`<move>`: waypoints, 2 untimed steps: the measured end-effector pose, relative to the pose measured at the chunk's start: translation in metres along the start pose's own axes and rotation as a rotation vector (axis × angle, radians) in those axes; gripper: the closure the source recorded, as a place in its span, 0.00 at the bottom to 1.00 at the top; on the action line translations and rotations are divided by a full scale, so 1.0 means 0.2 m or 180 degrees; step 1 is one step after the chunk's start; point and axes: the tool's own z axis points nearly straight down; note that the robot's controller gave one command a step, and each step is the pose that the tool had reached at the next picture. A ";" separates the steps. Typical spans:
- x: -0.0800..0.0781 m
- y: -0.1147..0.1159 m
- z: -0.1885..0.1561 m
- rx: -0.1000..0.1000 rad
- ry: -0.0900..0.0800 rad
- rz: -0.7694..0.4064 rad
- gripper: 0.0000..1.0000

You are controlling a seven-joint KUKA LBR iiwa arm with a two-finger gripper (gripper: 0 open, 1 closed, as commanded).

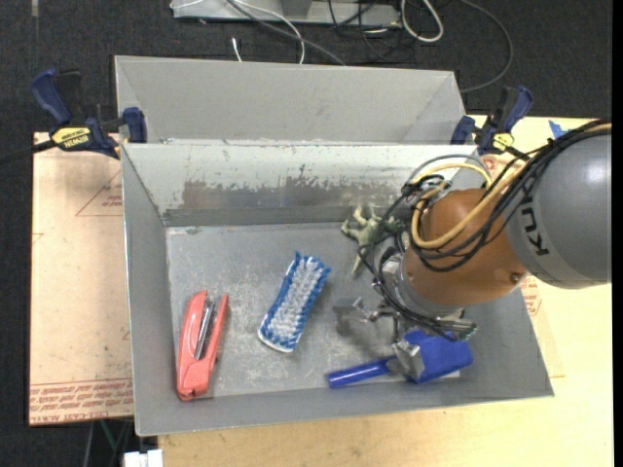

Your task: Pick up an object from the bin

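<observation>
The grey bin (pixel 146 261) is holding a few things. The pincer (pixel 382 331) is hanging low, and I cannot tell if it is open or shut. A blue tool (pixel 438 358) is lying just beside it, toward the front. A red stapler (pixel 200 346) is lying far to its left and a blue brush (pixel 292 302) nearer. A small green thing (pixel 362 227) is sitting behind it.

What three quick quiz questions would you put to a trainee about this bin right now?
1. True or false: the red stapler lies in the left part of the bin, as the view shows it.
2. Fill in: in the view, the blue-and-white brush lies to the ___ of the red stapler.
3. Which lies nearest the gripper? A) red stapler B) blue-and-white brush C) blue-handled tool

Key: 1 true; 2 right; 3 C.
</observation>
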 end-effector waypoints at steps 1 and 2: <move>0.00 -0.01 0.00 0.0000 -0.0004 -0.0036 0.00; -0.01 -0.02 -0.06 0.0002 -0.0013 0.0046 0.00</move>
